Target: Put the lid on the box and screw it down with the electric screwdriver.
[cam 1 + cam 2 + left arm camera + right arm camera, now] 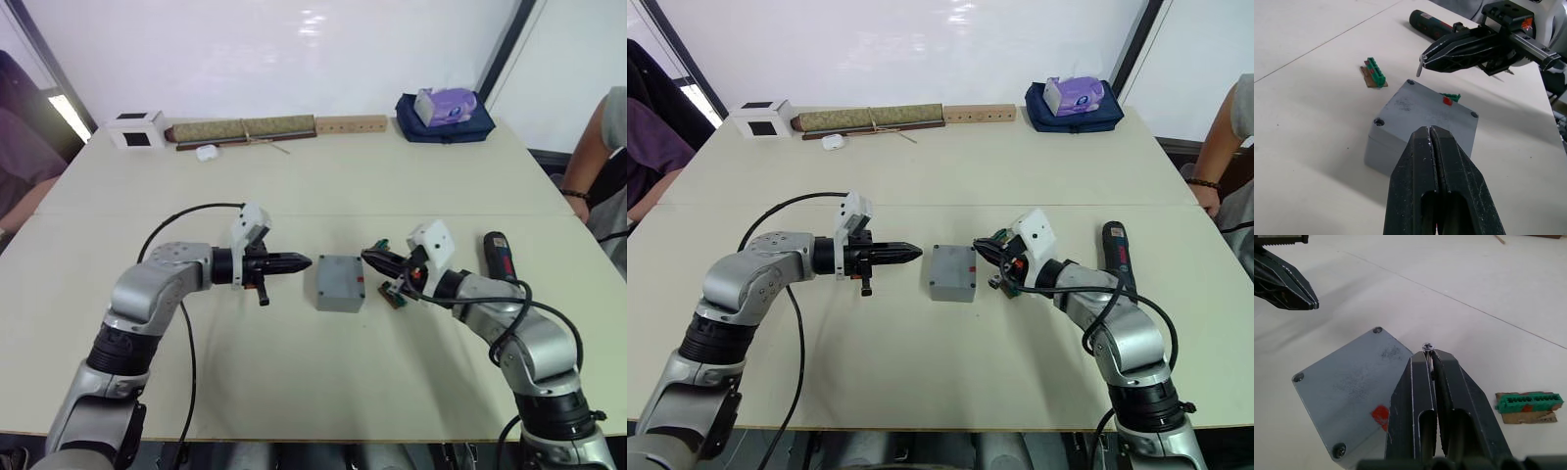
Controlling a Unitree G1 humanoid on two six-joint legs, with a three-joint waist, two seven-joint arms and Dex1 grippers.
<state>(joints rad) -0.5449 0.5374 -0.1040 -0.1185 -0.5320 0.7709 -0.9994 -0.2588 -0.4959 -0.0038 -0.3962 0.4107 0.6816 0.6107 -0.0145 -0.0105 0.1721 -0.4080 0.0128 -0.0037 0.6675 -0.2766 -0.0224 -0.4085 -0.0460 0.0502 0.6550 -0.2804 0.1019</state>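
You had the grey box (952, 272) sitting near the middle of the table (921, 372), its lid (953, 263) already on top. Your left gripper (912, 254) hovered just beside the box on its left side, fingers pressed together and pointing at it. Your right gripper (979, 248) came in from the other side, its tips just beside the box's right edge, above a small green circuit board (1002, 284). The electric screwdriver (1117, 253) lay on the table further right, beyond your right arm.
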